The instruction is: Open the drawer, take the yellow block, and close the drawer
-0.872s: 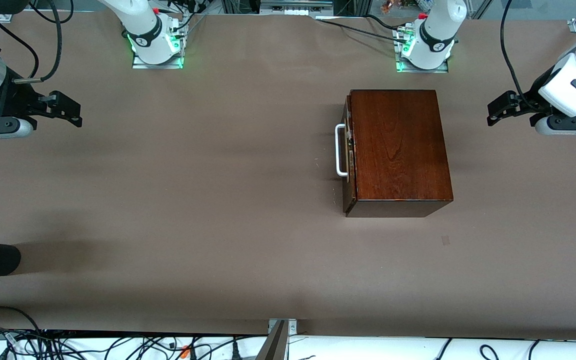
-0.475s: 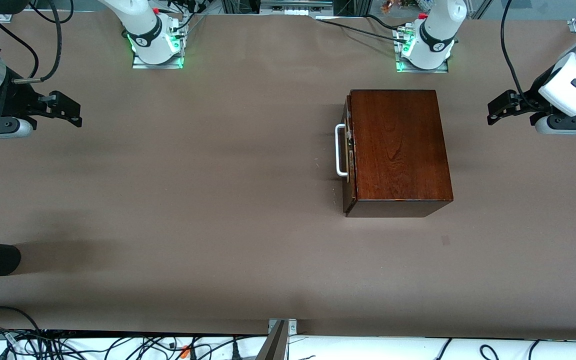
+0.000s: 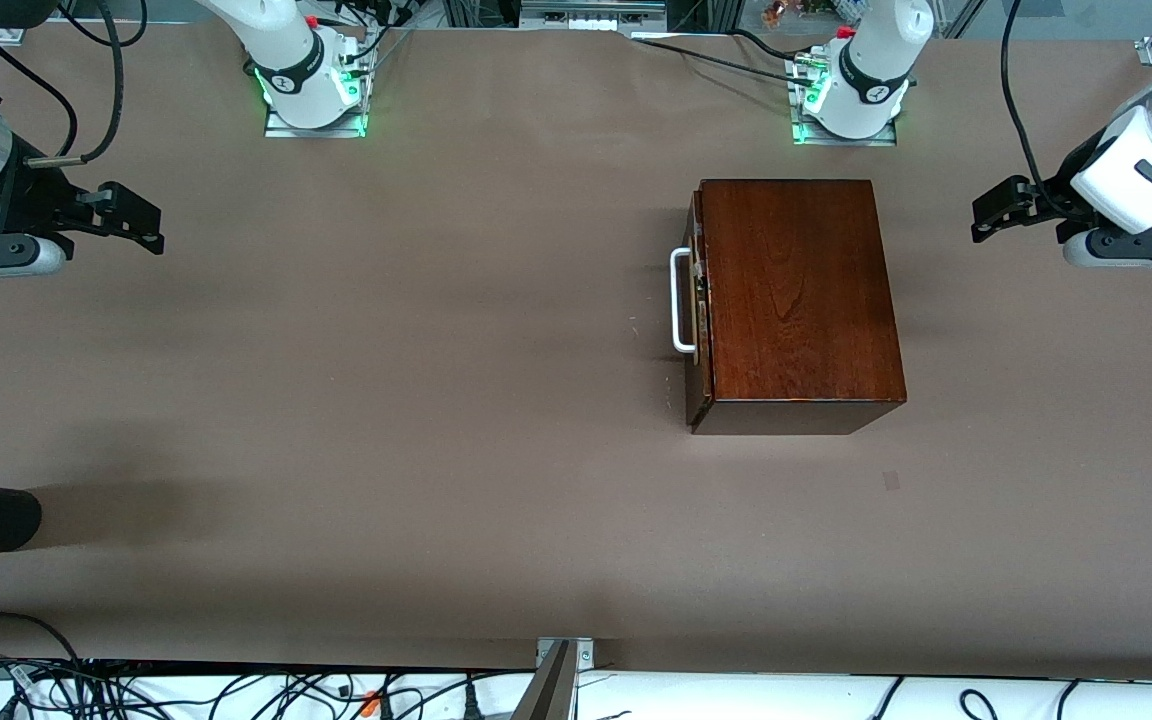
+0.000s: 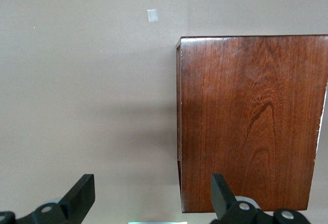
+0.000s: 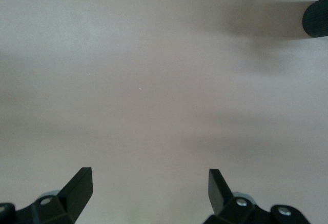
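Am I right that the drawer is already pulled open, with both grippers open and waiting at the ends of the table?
Not quite: the front view shows the drawer shut, flush with its box. The rest holds: the left gripper and right gripper are open at the table's ends.

Robotics lab: bolted arm bases [image 3: 311,95], brown-covered table [image 3: 386,400], cable tangle [image 3: 136,690] along edge.

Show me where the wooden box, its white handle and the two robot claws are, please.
wooden box [image 3: 801,290], front view, middle of its glossy top.
white handle [image 3: 678,300], front view, its long bar.
left gripper [image 4: 154,196], left wrist view, between its open fingertips.
right gripper [image 5: 151,185], right wrist view, between its open fingertips.
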Available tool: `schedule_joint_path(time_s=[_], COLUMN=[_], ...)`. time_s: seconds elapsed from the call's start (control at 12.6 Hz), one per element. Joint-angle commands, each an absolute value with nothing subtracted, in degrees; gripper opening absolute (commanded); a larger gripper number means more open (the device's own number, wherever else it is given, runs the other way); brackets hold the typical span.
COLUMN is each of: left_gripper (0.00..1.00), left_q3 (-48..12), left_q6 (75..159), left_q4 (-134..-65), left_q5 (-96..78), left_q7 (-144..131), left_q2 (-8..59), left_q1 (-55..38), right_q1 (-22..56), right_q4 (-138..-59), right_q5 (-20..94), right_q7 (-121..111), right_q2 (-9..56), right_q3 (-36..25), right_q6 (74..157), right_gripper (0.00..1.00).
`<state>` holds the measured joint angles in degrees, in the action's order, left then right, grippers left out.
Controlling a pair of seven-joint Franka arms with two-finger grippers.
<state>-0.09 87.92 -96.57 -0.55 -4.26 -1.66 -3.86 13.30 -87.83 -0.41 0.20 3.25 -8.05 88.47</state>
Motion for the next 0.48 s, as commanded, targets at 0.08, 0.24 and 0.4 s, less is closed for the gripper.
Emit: schedule_joint_path(time_s=[0.08,0.24,0.4], left_gripper=[1.0,1.0,1.0], left_q3=[-0.4,-0.6,-0.8], left_q6=[86.3,86.3,86.3], left_q4=[-93.5,-93.6,-93.6], left_q5=[0.1,0.2,0.2], left_q7=[-4.4,-4.4,-4.3], left_q2=[0.8,0.9,0.9], left_q1=[-4.3,-4.4,-4.5], right_q1=[12.7,12.7,12.7], right_q4=[-87.7,-87.7,-87.7], right_q5=[0.4,0.4,0.4], right_q7=[1.0,1.0,1.0], right_q2=[3.0,3.0,3.0], right_q3=[-7.7,-7.7,-7.7], right_q6=[88.4,88.4,88.4], right_gripper=[1.0,1.0,1.0])
